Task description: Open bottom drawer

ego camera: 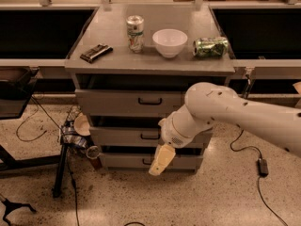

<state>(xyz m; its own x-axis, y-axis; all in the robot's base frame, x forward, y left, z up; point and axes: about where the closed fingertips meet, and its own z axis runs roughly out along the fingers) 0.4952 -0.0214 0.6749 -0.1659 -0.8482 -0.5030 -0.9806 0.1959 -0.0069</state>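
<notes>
The bottom drawer (pixel 121 161) is the lowest of three grey drawer fronts in the metal cabinet, and it looks closed. My gripper (pixel 159 162) hangs pointing down right in front of that drawer, at about its middle. It covers most of the small black handle, of which only a sliver shows to its left. My white arm (pixel 221 112) reaches in from the right and crosses the right part of the middle drawer (pixel 127 136). The top drawer's black handle is in full view.
On the cabinet top stand an upright can (pixel 135 33), a white bowl (pixel 170 42), a green can on its side (pixel 210 47) and a flat black object (pixel 96 52). Clutter and a black stand (pixel 61 168) sit left of the cabinet. Cables and a power brick (pixel 262 167) lie on the floor.
</notes>
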